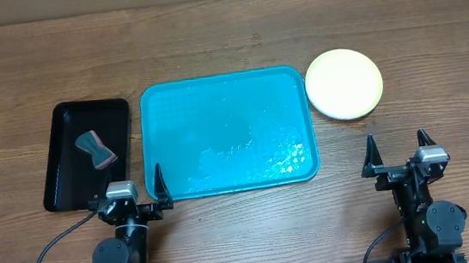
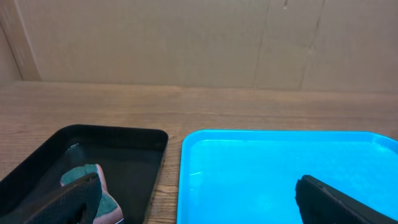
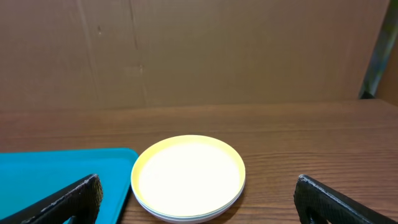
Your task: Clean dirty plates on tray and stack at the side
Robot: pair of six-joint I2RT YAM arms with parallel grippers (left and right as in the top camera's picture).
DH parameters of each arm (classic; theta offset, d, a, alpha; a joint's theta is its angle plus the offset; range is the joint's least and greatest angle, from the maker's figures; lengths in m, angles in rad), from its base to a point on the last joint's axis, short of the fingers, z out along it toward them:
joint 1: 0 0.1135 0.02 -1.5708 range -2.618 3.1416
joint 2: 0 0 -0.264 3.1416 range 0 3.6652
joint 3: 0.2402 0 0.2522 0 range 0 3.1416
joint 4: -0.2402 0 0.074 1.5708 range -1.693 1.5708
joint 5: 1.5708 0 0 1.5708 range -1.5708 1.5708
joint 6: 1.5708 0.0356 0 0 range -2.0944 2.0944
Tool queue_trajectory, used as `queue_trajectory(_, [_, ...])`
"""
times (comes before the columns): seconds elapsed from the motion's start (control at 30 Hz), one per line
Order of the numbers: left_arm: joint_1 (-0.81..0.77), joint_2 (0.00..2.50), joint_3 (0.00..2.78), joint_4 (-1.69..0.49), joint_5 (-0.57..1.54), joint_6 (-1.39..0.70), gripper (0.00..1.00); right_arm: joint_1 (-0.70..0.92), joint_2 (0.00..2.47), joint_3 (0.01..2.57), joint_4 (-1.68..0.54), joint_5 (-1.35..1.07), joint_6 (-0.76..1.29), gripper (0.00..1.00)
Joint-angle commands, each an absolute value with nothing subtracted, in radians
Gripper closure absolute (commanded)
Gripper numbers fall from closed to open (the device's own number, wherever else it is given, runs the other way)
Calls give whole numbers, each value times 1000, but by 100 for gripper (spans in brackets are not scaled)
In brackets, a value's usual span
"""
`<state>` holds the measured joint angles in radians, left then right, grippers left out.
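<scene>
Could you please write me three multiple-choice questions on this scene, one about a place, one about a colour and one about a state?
1. Where is the stack of plates relative to the blue tray?
A. On the tray
B. On the table, right of the tray
C. On the table, left of the tray

2. What colour is the rim of the top plate?
A. Yellow
B. Red
C. Black

3. How are the left gripper and the right gripper?
A. Left shut on a plate
B. Right shut on a plate
C. Both open, holding nothing

Answers:
1. B, as the overhead view shows the stack on bare wood past the tray's right edge.
2. A, as the right wrist view shows a yellow edge around a pale middle.
3. C, as each wrist view shows its fingers wide apart with nothing between them.
</scene>
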<state>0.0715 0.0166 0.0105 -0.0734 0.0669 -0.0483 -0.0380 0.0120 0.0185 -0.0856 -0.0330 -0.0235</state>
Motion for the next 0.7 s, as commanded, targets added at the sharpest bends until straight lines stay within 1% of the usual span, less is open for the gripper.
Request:
queue_trajectory(0.0, [65, 4, 5, -73, 75, -29, 0, -39, 3, 8, -85, -15, -27, 0])
queue_trajectory(0.23, [65, 4, 5, -73, 75, -29, 0, -39, 3, 8, -85, -15, -34, 0])
queue_trajectory(0.43, [65, 4, 5, -73, 75, -29, 0, -39, 3, 8, -85, -16, -113, 0])
queue_trajectory(0.67, [65, 4, 5, -73, 75, -29, 0, -39, 3, 8, -84, -16, -110, 0])
